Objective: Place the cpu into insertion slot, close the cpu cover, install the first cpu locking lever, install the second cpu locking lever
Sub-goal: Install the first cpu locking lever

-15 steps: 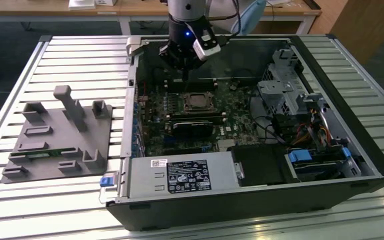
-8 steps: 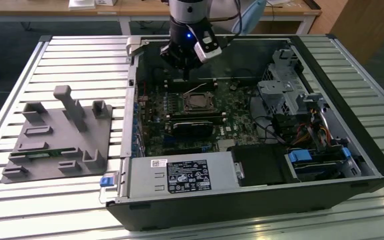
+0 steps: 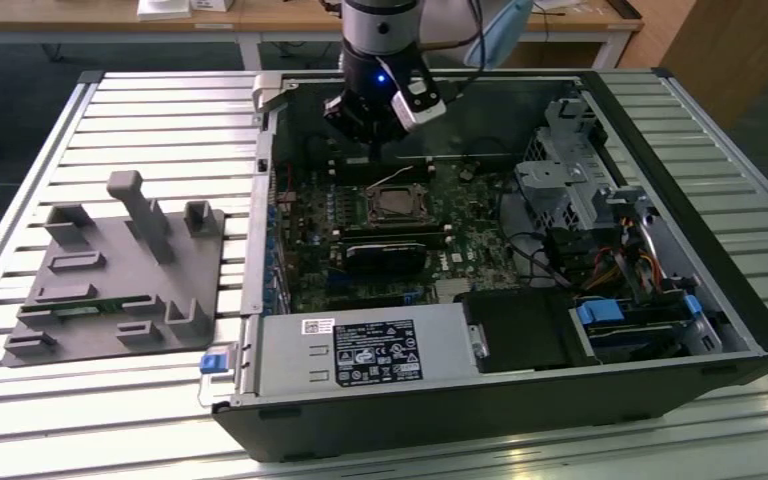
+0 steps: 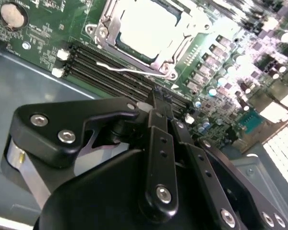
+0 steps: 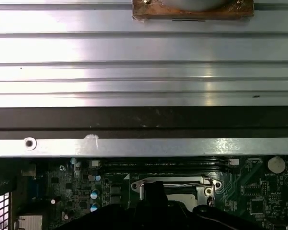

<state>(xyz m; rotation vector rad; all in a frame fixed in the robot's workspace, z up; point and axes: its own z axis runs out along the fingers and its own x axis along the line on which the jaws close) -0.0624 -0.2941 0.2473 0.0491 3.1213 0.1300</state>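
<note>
The cpu [image 4: 145,25] lies flat in the insertion slot [image 3: 395,205] on the green board, its pale metal top showing through the window of the cpu cover [image 4: 180,43], which is folded down over it. A thin wire locking lever [image 4: 129,71] runs along the socket's side nearest my gripper; in the exterior view it stands slightly raised [image 3: 391,179]. My gripper [image 4: 158,101] hangs just above the board beside the socket, fingers shut together with nothing between them. It is also in the exterior view [image 3: 381,158], behind the socket. In the first wrist view the socket frame [image 5: 175,184] sits right by the fingertip.
The open computer case [image 3: 651,330] lies on a slatted metal table [image 3: 117,400]. Black memory slots [image 4: 110,67] run between gripper and socket. A drive cage and cables [image 3: 584,190] fill the exterior view's right. A grey parts fixture [image 3: 117,270] sits outside the case.
</note>
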